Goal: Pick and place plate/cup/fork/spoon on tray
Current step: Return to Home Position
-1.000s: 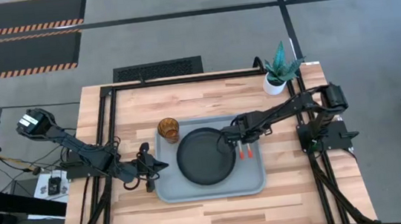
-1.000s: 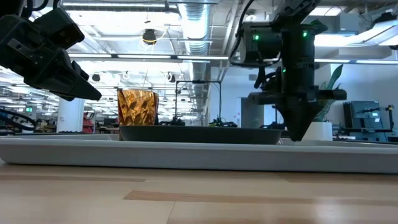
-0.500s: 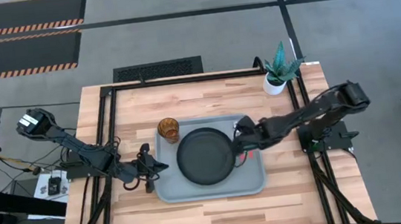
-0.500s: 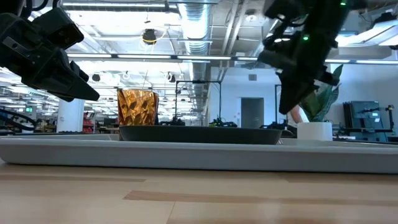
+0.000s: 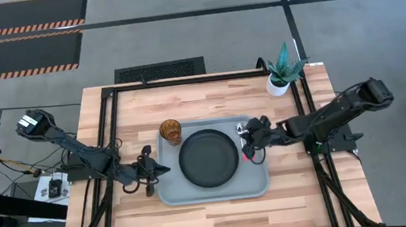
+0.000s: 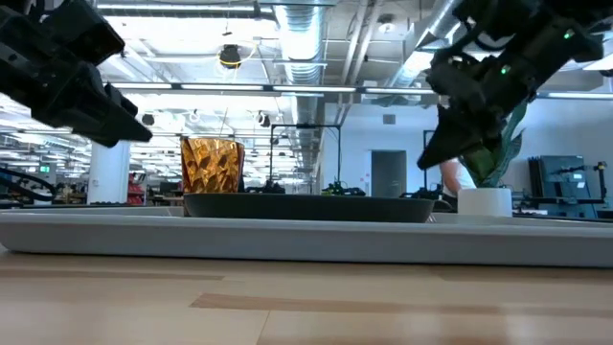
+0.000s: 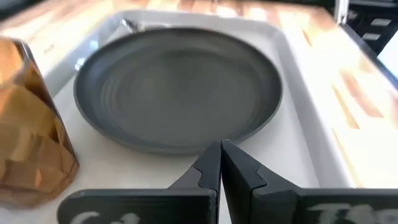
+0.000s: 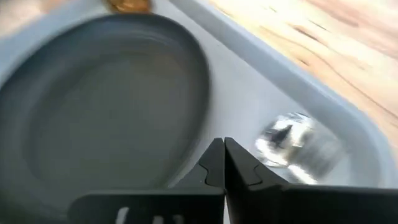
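The tray (image 5: 213,194) sits in the middle of the table (image 5: 209,101), with the plate (image 5: 208,158) at its centre. The left gripper (image 5: 162,169) hovers at the tray's left edge and the right gripper (image 5: 244,132) above its right edge, both with jaws pressed together and empty. The cup (image 5: 171,130) stands in the tray's far left corner. Red-handled cutlery (image 5: 250,155) lies along its right edge.

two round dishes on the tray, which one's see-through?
The cup, the small amber one at the top-left corner of the tray in the high view. The plate beside it is solid matte black and much wider.
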Controlling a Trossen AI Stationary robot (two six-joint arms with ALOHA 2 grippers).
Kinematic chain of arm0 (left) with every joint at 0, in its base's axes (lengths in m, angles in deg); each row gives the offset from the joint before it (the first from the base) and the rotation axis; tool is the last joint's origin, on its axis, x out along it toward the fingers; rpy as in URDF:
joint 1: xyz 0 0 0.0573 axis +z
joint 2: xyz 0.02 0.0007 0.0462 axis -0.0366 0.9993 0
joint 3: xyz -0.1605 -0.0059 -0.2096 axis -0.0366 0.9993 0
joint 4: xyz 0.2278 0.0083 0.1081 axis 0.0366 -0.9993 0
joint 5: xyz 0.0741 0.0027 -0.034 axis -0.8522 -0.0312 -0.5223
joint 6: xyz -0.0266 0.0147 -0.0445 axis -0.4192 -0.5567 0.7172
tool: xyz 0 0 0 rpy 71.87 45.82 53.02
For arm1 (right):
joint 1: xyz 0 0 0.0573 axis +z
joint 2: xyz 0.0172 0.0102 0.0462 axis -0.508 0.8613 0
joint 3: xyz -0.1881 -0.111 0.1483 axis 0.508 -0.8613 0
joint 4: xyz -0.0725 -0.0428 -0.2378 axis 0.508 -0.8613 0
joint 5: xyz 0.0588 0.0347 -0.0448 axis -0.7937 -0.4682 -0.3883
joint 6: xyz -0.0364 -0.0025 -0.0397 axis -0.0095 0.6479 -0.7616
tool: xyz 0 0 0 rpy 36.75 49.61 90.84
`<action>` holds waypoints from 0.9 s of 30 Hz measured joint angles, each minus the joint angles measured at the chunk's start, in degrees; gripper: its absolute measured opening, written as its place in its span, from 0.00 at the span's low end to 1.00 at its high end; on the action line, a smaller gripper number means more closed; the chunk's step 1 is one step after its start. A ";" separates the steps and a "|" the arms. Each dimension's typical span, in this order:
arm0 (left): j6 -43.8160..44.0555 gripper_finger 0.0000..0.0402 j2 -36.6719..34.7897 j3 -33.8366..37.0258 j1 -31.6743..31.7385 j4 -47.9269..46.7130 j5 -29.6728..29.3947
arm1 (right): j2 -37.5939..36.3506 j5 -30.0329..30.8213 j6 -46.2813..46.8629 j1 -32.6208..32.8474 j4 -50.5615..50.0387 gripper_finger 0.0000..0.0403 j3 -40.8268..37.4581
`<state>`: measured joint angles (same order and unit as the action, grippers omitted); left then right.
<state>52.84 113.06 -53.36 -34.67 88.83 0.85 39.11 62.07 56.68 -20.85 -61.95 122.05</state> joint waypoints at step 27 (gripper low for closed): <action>-23.35 0.00 -35.59 0.00 20.53 -16.72 16.54 | -20.76 -24.94 -43.95 -16.04 32.83 0.01 -17.84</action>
<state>29.49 77.47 -53.36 -14.14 72.12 17.39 18.35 37.14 12.72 -36.88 -29.12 104.20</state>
